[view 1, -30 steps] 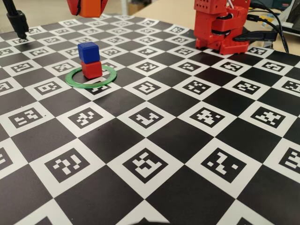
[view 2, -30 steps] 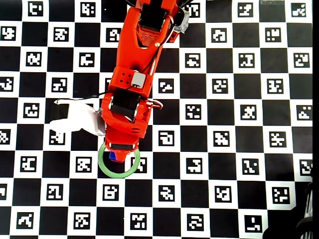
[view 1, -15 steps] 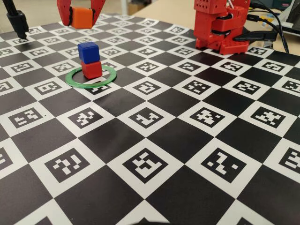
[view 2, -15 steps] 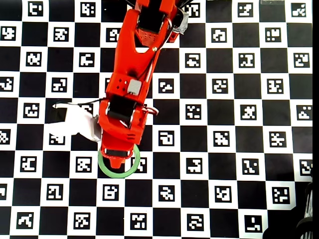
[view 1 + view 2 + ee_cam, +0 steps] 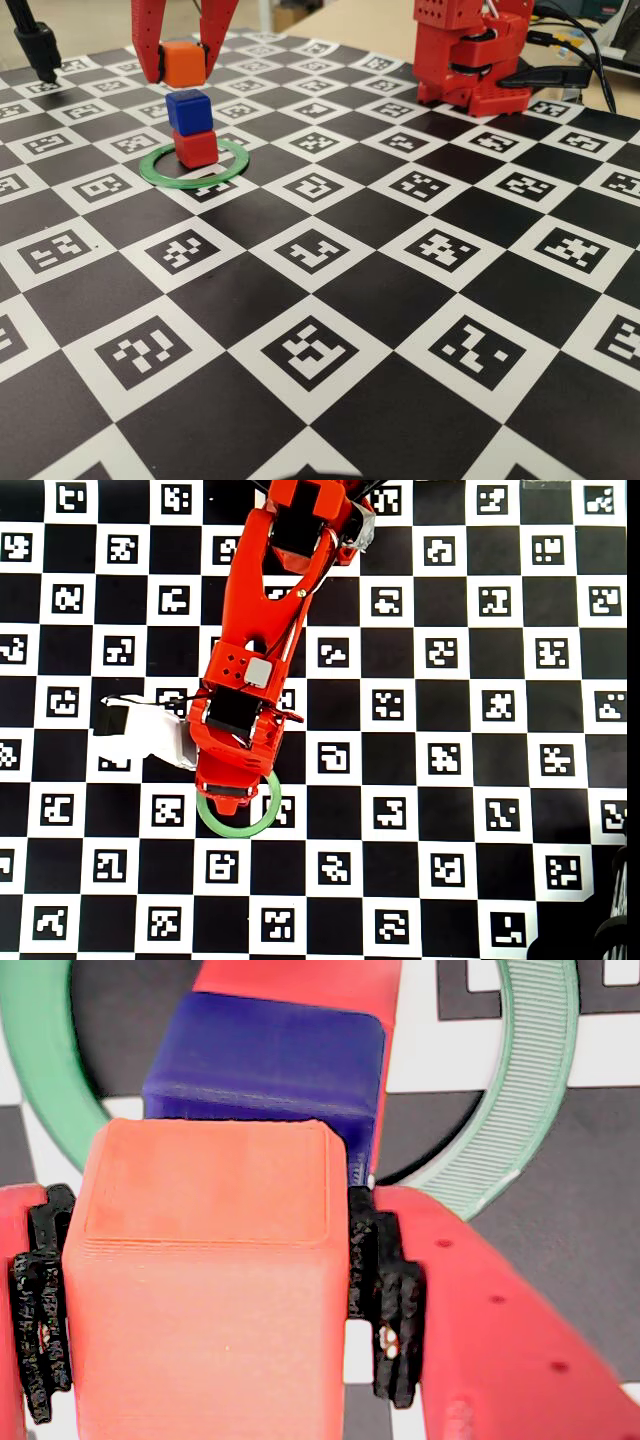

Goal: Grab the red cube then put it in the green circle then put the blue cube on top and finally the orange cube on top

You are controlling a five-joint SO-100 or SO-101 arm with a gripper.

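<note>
Now tool (image 5: 183, 62) grips orange cube (image 5: 184, 63) just above blue cube (image 5: 188, 110).

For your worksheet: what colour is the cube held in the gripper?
Orange; the orange cube shows best in the fixed view.

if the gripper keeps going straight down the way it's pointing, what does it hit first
Probably the blue cube: the gripper points down, holding the orange cube just above it. A small gap shows; exact alignment is hard to judge.

You get bright, even light and soft shadows; close below the gripper (image 5: 205, 1290) the wrist view blurs, while white squares glare.
</note>
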